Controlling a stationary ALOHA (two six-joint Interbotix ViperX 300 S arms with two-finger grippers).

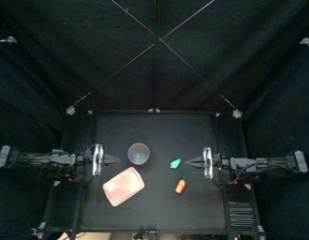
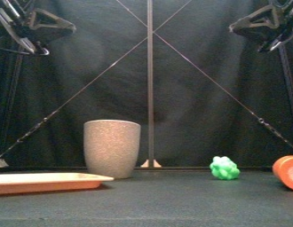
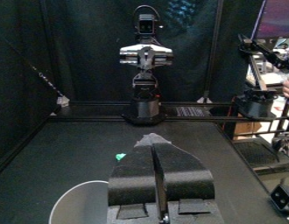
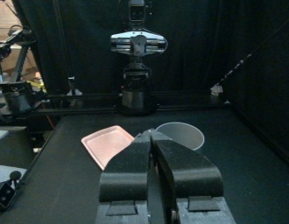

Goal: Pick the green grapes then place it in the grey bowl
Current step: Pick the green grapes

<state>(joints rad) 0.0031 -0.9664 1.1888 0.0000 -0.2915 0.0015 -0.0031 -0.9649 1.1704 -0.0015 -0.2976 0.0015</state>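
The green grapes (image 1: pixel 175 163) lie on the black table right of the middle, small and bright green (image 2: pixel 224 168). Left of them stands the tall grey speckled cup (image 1: pixel 139 152), upright and open-topped (image 2: pixel 112 147). My left gripper (image 1: pixel 105 159) hangs at the table's left side, raised, with its jaws shut on nothing (image 3: pixel 154 142). The cup's rim (image 3: pixel 82 203) and the grapes (image 3: pixel 120 157) show beside those jaws. My right gripper (image 1: pixel 205 161) hangs at the right side, also raised and shut with nothing in it (image 4: pixel 155 136), right of the grapes. The cup (image 4: pixel 182 134) shows just past its jaws.
A flat pink tray (image 1: pixel 125 187) lies at the front left (image 2: pixel 48 182). An orange toy food (image 1: pixel 181 186) lies in front of the grapes, near the right in the front view (image 2: pixel 287 171).
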